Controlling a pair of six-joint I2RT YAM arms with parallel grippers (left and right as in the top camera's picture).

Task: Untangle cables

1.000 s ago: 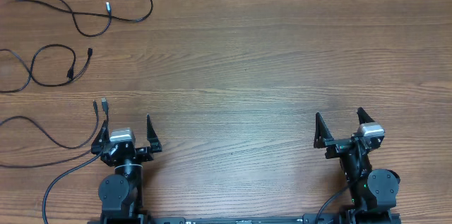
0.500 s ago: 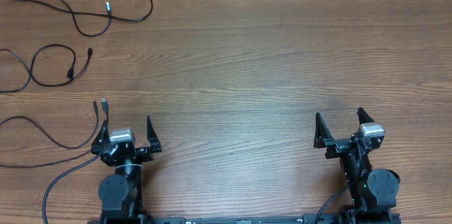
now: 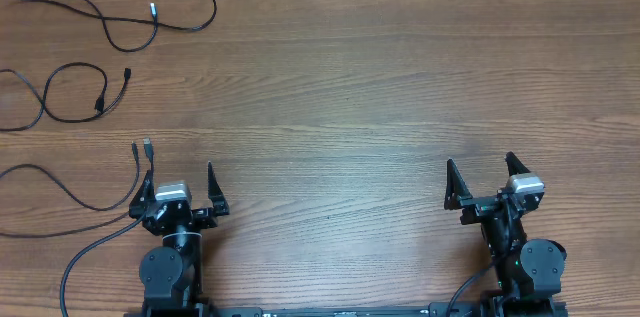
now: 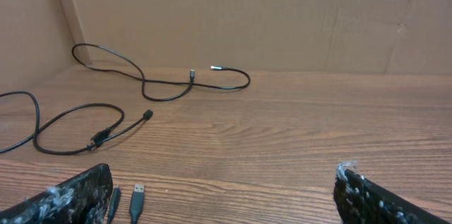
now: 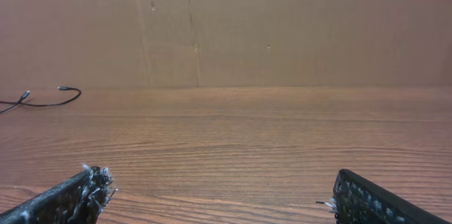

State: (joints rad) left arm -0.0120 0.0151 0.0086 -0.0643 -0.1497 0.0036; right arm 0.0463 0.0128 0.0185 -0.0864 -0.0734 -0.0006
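Three thin black cables lie apart on the left of the wooden table. The far cable [image 3: 213, 9] [image 4: 168, 99] has silver tips and one crossing loop. The middle cable [image 3: 127, 75] [image 4: 99, 139] forms a loose loop. The near cable's USB plug [image 3: 147, 145] [image 4: 137, 197] lies just inside my left gripper's left finger. My left gripper [image 3: 178, 172] [image 4: 222, 181] stands open, holding nothing. My right gripper [image 3: 480, 162] [image 5: 219, 181] is open over bare wood at the front right; only the far cable's end [image 5: 49, 102] shows in its view.
A brown cardboard wall [image 4: 282, 12] [image 5: 282, 26] closes the back and the left side of the table. A thicker black arm wire [image 3: 80, 257] curves beside the left arm's base. Both arm bases sit at the front edge.
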